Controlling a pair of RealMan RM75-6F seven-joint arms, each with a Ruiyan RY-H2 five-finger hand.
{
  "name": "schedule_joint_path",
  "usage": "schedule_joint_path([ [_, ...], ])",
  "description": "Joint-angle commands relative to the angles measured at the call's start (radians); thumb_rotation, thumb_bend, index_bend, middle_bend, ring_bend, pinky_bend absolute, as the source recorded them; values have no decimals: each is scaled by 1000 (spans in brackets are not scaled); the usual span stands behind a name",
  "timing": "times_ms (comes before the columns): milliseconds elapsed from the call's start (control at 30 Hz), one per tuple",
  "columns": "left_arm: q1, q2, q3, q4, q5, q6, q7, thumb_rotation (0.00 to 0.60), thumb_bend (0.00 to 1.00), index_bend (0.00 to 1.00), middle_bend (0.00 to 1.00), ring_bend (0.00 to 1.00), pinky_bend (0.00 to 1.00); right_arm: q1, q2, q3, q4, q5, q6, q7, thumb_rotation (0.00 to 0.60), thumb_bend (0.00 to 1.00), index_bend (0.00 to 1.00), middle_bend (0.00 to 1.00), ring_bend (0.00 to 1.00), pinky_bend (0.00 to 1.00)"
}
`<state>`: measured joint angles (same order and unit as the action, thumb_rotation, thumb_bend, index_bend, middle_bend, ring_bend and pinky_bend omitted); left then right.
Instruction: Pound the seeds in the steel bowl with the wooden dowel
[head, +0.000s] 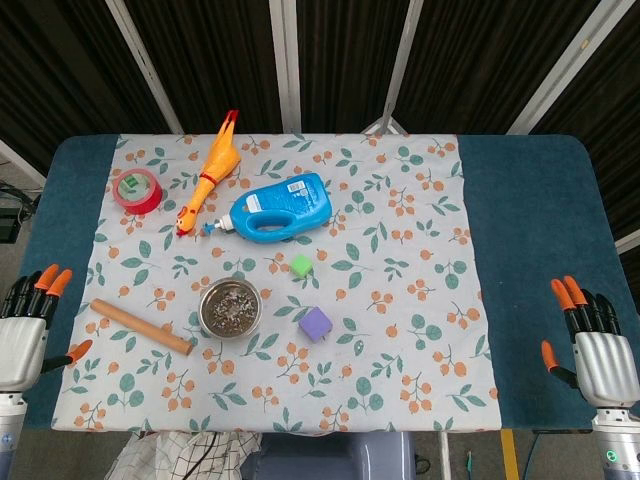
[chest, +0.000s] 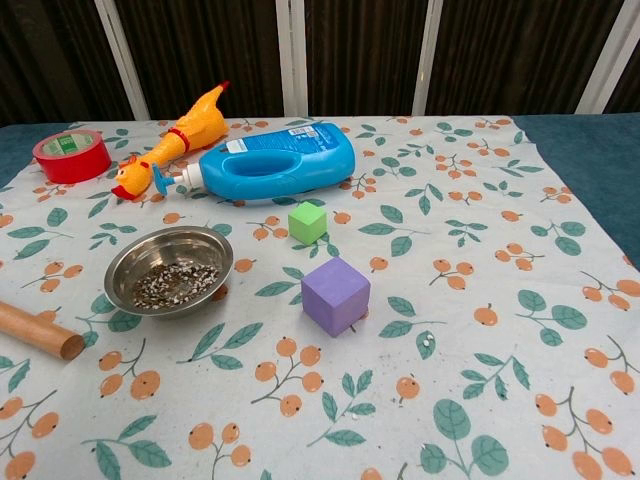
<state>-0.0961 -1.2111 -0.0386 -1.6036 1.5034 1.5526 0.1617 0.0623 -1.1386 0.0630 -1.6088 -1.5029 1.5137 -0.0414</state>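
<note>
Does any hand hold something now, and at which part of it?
Nothing is held. The left hand and right hand are open at the table edges; the wooden dowel lies untouched.

Bright, even overhead light; shadows are soft and short, both views are sharp, and the backdrop stays dark.

**Non-task items on the floral cloth**

Landmark: blue detergent bottle (head: 279, 208), lying on its side, cap end pointing left. Rubber chicken (head: 208, 176) just left of it, lying diagonal, head almost at the bottle cap. Red tape roll (head: 137, 190) further left, beyond the chicken, lying flat. Small green cube (head: 301, 265) near the bottle on its front side. Purple cube (head: 315, 323), larger, further toward the front, past the green one. Floral tablecloth (head: 420, 250) under all, over a blue table (head: 540, 200).
</note>
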Motion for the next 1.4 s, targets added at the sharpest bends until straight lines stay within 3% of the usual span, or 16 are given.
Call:
schedule_joint_path([
  [33,0,4,-2,-6,-8,-8,4,600,222,13,1,0,0,-1,1,-1,0,-2,1,0,600,474,0,0,0,0],
  [533,-20,30,7,-36,-24,-76,35,600,222,55,8,0,0,2,0,0,-9,7,-14,-9,600,474,0,0,0,0],
  [700,-49,43,11,-54,-37,-139,92,600,222,89,81,0,0,4,1,1,-15,14,-21,-15,600,474,0,0,0,0],
  [867,-95,59,22,-68,-55,-240,140,600,222,257,223,0,0,7,1,4,-17,16,-25,-14,600,474,0,0,0,0],
  [1000,-130,48,26,-63,-71,-305,221,600,229,307,308,16,0,9,1,4,-16,11,-25,-14,600,474,0,0,0,0],
  [1400,-198,-49,23,-46,-115,-388,433,600,247,325,356,20,0,10,1,3,-15,10,-30,-7,600,475,0,0,0,0],
])
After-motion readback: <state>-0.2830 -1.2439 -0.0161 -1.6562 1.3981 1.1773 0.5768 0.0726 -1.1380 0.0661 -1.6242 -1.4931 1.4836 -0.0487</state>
